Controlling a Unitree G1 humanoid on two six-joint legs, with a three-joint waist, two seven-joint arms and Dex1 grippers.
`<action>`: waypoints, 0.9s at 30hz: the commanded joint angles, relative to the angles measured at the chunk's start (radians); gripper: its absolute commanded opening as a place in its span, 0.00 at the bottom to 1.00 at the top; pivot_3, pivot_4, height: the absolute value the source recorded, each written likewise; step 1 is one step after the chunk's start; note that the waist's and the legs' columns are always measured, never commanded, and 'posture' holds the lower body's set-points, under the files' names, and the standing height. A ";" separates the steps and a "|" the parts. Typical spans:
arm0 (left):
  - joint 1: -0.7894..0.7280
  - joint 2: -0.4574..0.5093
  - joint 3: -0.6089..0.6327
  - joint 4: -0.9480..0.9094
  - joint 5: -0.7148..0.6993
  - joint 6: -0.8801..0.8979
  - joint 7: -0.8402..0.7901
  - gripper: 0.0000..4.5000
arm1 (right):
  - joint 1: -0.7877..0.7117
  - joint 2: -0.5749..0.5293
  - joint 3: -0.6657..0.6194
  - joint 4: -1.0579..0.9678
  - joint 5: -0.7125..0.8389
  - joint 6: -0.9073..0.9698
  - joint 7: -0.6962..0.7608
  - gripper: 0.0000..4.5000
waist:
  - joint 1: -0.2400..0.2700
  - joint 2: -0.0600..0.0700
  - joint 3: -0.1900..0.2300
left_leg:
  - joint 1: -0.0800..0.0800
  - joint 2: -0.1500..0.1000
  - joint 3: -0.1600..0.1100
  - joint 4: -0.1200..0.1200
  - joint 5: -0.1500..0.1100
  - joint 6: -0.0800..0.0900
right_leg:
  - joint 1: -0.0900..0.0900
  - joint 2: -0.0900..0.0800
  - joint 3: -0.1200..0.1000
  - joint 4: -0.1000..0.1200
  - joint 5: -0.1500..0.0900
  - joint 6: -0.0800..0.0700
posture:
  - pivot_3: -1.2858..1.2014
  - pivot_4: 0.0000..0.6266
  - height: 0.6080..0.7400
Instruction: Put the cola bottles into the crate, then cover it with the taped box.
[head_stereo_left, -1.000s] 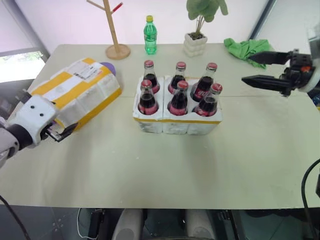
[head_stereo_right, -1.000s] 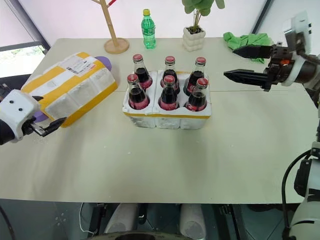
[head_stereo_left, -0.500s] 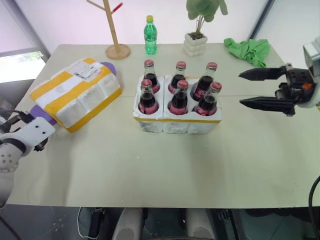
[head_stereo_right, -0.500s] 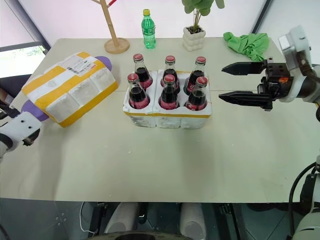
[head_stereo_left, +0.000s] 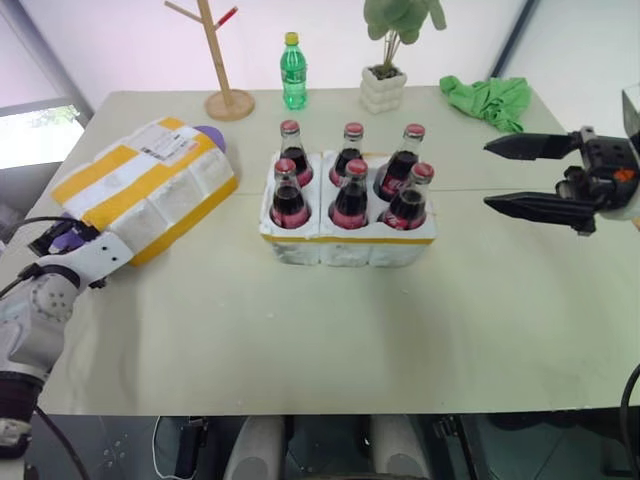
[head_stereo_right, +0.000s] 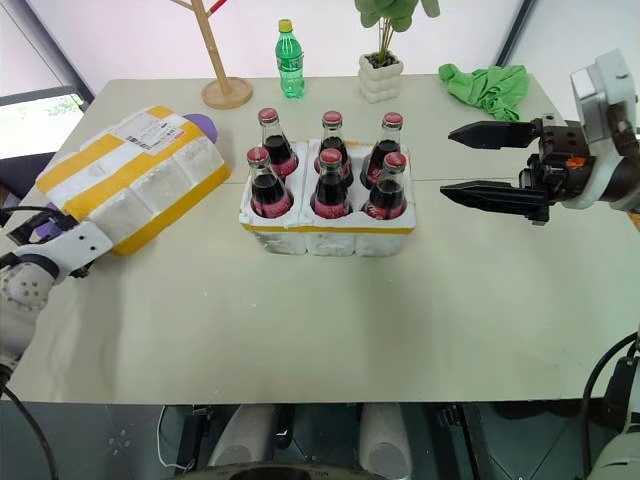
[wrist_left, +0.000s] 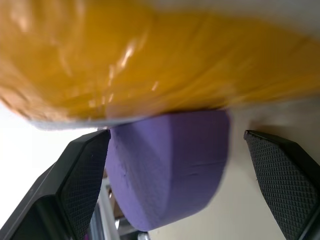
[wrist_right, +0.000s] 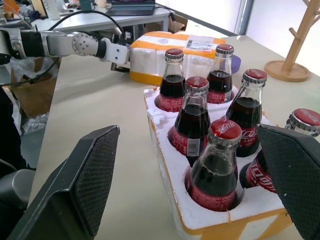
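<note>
Left eye view: six dark glass cola bottles (head_stereo_left: 349, 190) fill the white styrofoam crate (head_stereo_left: 348, 240). Left gripper (wrist_left: 175, 190), fingers spread, meets the yellow-taped styrofoam box (head_stereo_left: 145, 185); right gripper (head_stereo_left: 490, 175) hovers spread beside the crate.

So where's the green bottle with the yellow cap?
The green bottle stands at the table's far edge, between the wooden stand and the potted plant.

Six cola bottles (head_stereo_left: 350, 185) are glossy glass with red metal-looking caps. The crate (head_stereo_left: 347, 243) under them is rough white foam. Beside the crate, the taped box (head_stereo_left: 150, 185) wears shiny yellow tape and a paper label. The table (head_stereo_left: 320, 330) looks matt, smooth.
</note>
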 joint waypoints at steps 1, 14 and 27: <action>-0.057 -0.011 -0.008 0.073 0.028 -0.028 0.051 0.88 | -0.007 -0.021 -0.038 -0.031 0.025 0.001 -0.011 1.00 | 0.000 0.000 0.000 | 0.000 0.000 0.000 0.000 0.000 0.000 | 0.000 0.000 0.000 0.000 0.001 0.000 | 0.52 0.24 1.00; -0.085 0.008 0.012 0.106 0.052 -0.060 0.100 0.13 | 0.009 -0.011 -0.030 -0.048 0.036 0.001 -0.041 1.00 | 0.001 0.000 -0.001 | 0.000 0.000 0.002 0.000 0.000 -0.001 | 0.000 0.000 0.002 0.000 0.001 0.001 | 0.52 0.24 1.00; -0.049 0.157 0.137 -0.028 0.006 -0.060 0.039 0.13 | 0.017 -0.030 -0.029 0.008 0.004 -0.004 -0.051 1.00 | 0.000 0.000 -0.001 | 0.000 0.001 0.002 0.000 0.000 -0.001 | 0.000 0.000 0.002 -0.001 0.001 0.001 | 0.52 0.24 1.00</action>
